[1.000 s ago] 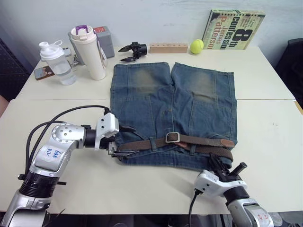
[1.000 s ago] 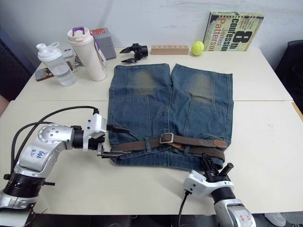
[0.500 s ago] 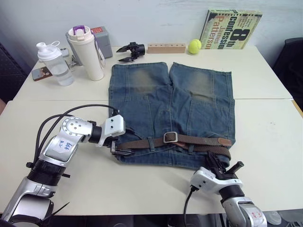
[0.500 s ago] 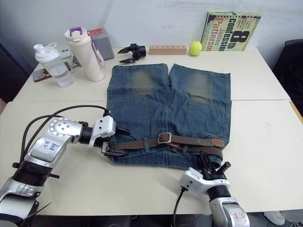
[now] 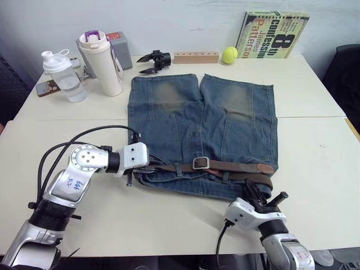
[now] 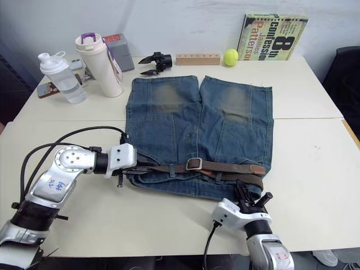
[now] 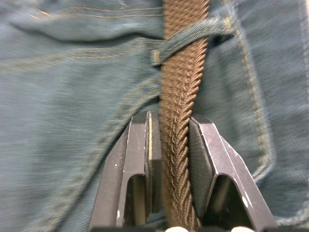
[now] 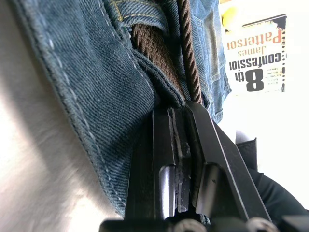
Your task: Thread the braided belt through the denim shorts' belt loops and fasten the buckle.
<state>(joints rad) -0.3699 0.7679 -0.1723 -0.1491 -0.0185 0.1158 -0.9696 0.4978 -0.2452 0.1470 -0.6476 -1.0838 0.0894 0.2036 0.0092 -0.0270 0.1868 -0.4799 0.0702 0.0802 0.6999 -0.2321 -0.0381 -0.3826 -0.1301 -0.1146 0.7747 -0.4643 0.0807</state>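
The denim shorts lie flat on the table, waistband toward me. The braided belt runs along the waistband under a belt loop. Its buckle sits near the middle and its tan tip lies at the right. My left gripper is at the waistband's left end, its fingers shut on the braided belt. My right gripper is shut, its tips pressed against the waistband's right corner beside the belt. Whether it pinches cloth is hidden.
Along the far edge stand a clear shaker bottle, a white tumbler, a spare black gripper, a wooden block, a tennis ball and a book. A phone lies at the far left.
My left gripper has moved right onto the waistband's left end and closed from wide open onto the belt. The right gripper stays put.
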